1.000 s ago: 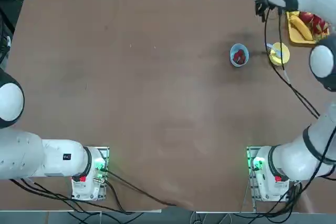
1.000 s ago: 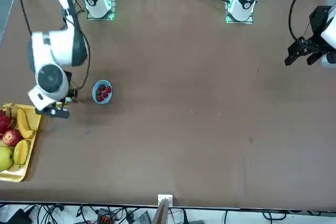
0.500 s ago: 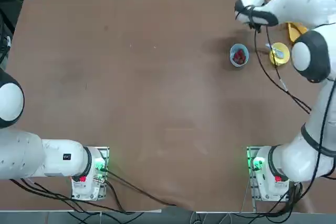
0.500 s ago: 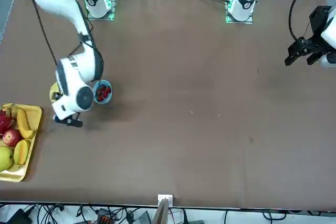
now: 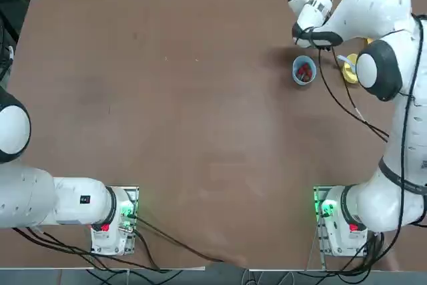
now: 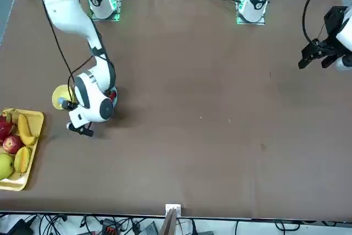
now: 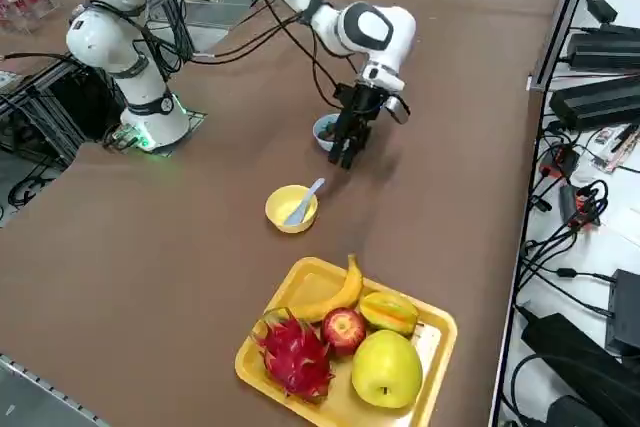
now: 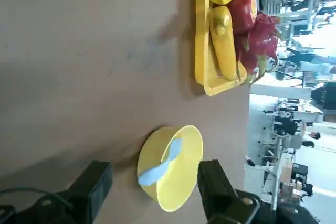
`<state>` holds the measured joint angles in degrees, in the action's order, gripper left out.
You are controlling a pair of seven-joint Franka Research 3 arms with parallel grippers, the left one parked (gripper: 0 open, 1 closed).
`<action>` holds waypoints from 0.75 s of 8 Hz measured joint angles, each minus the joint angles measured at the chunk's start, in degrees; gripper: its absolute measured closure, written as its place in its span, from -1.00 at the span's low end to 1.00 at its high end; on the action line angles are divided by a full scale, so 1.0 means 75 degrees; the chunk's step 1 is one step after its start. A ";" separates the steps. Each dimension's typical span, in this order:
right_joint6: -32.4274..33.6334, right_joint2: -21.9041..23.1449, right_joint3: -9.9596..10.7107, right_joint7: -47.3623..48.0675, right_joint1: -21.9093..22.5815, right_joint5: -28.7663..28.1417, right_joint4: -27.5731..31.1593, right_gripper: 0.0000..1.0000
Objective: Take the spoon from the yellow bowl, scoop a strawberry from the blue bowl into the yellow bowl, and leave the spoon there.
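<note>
Right wrist view: spoon (image 8: 161,166) leans in the yellow bowl (image 8: 183,184); right gripper (image 8: 155,195), jaws apart, is near, holding nothing. Likely light, slick plastic; grip the raised handle, though its depth is unclear.

Brown matte bench (image 5: 200,131) with faint scuffs and soft shadows. Pale strip (image 7: 590,247) beyond its edge carries black power adapters (image 7: 575,357) and tangled cables (image 7: 590,209). Grey floor (image 6: 10,4) visible past a bench corner.
</note>
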<state>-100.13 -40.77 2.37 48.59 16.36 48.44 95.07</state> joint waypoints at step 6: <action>0.0716 -0.0710 0.0033 0.0261 0.0061 0.0663 0.0057 -0.85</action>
<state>-94.75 -46.09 2.62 50.55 16.81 53.41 95.50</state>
